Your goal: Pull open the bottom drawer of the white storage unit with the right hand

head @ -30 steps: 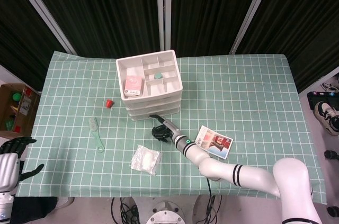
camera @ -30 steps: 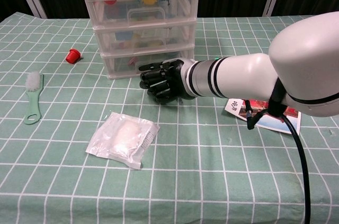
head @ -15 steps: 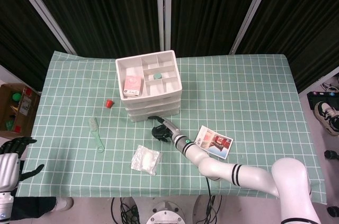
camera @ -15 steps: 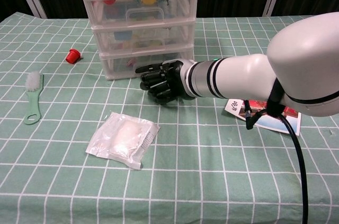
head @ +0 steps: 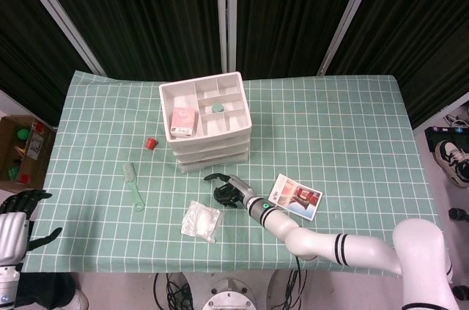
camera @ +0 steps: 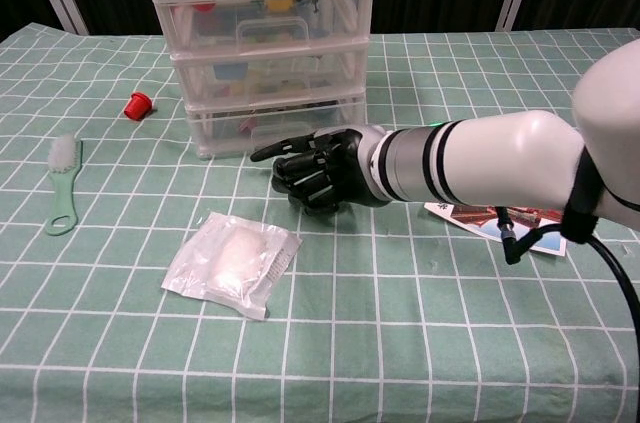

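Note:
The white storage unit (head: 210, 134) (camera: 262, 53) stands mid-table with its three clear drawers one above another. Its bottom drawer (camera: 268, 126) sits flush with the frame, the handle facing me. My right hand (head: 229, 191) (camera: 322, 171) hovers low over the cloth just in front of that drawer, a small gap away from it. Its fingers are curled in on nothing, with one fingertip (camera: 262, 152) stretched out to the left below the handle. My left hand (head: 17, 214) hangs off the table's near left corner, fingers apart and empty.
A clear plastic packet (head: 201, 220) (camera: 232, 261) lies just left of my right hand. A printed card (head: 295, 196) (camera: 497, 218) lies to its right, partly under the forearm. A green brush (head: 133, 186) (camera: 62, 183) and a red cap (head: 151, 143) (camera: 137, 104) lie left of the unit.
My right hand has drawn back from the bottom drawer toward the table's near edge. The unit has shifted slightly toward me. The drawer still looks flush.

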You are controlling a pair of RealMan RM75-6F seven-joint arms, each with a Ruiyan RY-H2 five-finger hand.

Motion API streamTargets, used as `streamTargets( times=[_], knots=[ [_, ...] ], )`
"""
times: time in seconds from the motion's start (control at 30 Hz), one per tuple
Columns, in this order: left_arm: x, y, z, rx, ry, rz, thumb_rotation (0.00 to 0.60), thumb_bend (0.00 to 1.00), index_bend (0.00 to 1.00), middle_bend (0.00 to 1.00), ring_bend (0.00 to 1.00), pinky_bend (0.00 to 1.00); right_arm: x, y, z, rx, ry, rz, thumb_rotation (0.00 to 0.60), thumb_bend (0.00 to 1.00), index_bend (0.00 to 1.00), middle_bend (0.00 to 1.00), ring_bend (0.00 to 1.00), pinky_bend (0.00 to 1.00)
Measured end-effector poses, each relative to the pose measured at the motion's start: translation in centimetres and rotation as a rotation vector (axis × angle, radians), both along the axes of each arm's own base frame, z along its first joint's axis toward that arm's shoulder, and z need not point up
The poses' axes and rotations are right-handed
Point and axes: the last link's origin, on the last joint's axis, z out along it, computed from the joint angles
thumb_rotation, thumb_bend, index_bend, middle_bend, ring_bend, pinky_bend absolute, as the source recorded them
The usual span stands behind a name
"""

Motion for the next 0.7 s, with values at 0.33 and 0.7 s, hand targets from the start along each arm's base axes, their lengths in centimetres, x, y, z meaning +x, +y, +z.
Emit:
streamTargets(
  times=[0.33, 0.7],
  knots=[
    [0.1, 0.0, 0.1, 0.003, 0.0, -0.005, 0.6, 0.03, 0.3, 0.25, 0.2, 0.2, -0.4, 0.4, 3.3, -0.19, 0.158, 0.281, 0.6, 0.68, 0.07, 0.76, 0.76, 0.93],
    [0.2, 0.0, 0.1, 0.004, 0.002, -0.002, 0.6, 0.03, 0.3, 0.25, 0.2, 0.2, -1.1, -0.6, 4.4, -0.334, 0.423, 0.46, 0.6, 0.68, 0.07, 0.76, 0.75, 0.93]
  ],
)
